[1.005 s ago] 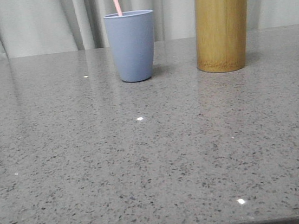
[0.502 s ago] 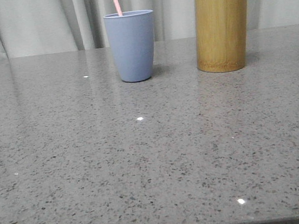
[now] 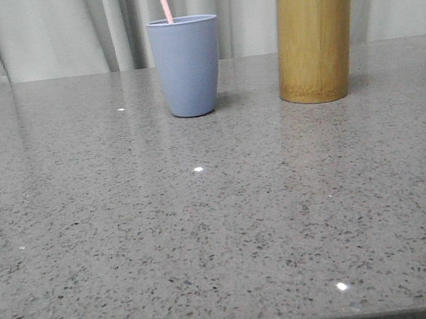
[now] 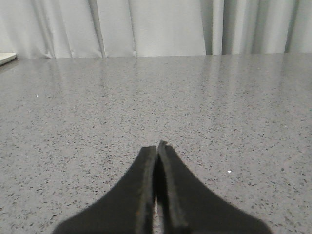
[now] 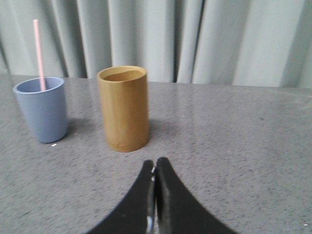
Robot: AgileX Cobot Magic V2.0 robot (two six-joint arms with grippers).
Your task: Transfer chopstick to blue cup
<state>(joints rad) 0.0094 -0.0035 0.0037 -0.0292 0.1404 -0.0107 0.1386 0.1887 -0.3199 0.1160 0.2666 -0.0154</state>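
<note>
1. In the front view the chopstick (image 3: 164, 0) stood inside the blue cup (image 3: 187, 66), leaning slightly toward the robot's left, and its upper end was cut off by the edge of the picture.
2. The right wrist view showed the whole visible length of the chopstick (image 5: 38, 53) above the rim, with its tip in frame, rising from the blue cup (image 5: 43, 109).
3. The bamboo cylinder (image 3: 315, 39) stood upright to the right of the blue cup in the front view, the two apart with bare grey speckled table (image 3: 206, 230) between them.
4. From the right wrist, the open top of the bamboo cylinder (image 5: 124, 107) could be seen, though its inside was in shadow and hard to make out.
5. The lower part of the chopstick was hidden by the cup wall in both views, so where it rested inside could not be told.
6. The right gripper (image 5: 155, 170) was clenched, its dark fingers pressed together with nothing between them; the bamboo cylinder stood ahead of it and the blue cup with the chopstick further off to one side, well apart from the fingers.
7. The left gripper (image 4: 157, 151) was likewise pressed closed on nothing, low over bare table (image 4: 219, 107), with pale curtains (image 4: 165, 27) beyond the far edge.
</note>
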